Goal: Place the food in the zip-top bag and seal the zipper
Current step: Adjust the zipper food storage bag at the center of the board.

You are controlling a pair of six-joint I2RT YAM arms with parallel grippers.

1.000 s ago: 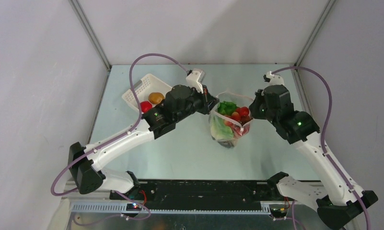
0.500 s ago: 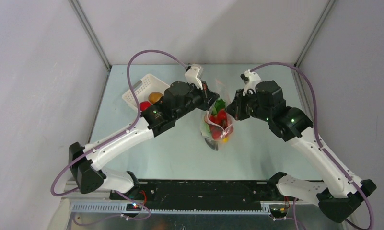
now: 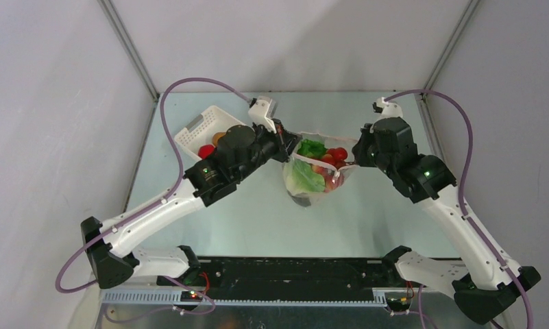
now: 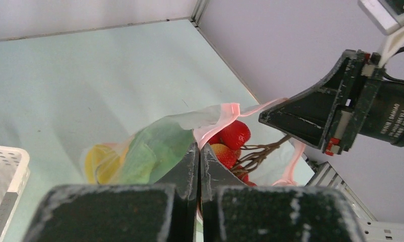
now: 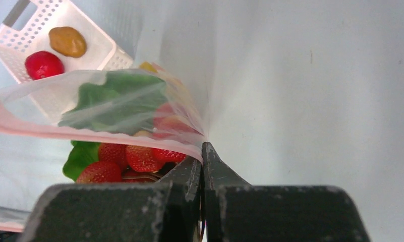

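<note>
Overhead view of a pale green bench (image 3: 271, 226) with 2 robot arms meeting near its centre. Between them hangs a clear bag (image 3: 306, 181), mouth up and stretched wide.

The left hand (image 3: 284, 141) is closed tight on the bag's rim at 9 o'clock, its fingers pressed together with only plastic between them. The right hand (image 3: 357, 155) grips the rim at 3 o'clock in the same way. The pink zipper (image 5: 94, 132) runs along the open mouth, unsealed, its 2 sides well apart.

Inside the bag lie red strawberries (image 3: 334, 156), a green leafy piece (image 3: 311, 147) and a yellow piece (image 4: 101, 162) low down. Whether the bag's bottom touches the bench cannot be told.

At 10 o'clock from the bag sits a white lattice basket (image 3: 192, 130) holding a red piece (image 3: 206, 151) and a brown piece (image 3: 221, 137).

Filling looks unfinished, as 2 pieces of food remain outside the bag. The next move probably calls for 1 hand to release the rim and fetch them while the other keeps the mouth open. Sealing comes after.
</note>
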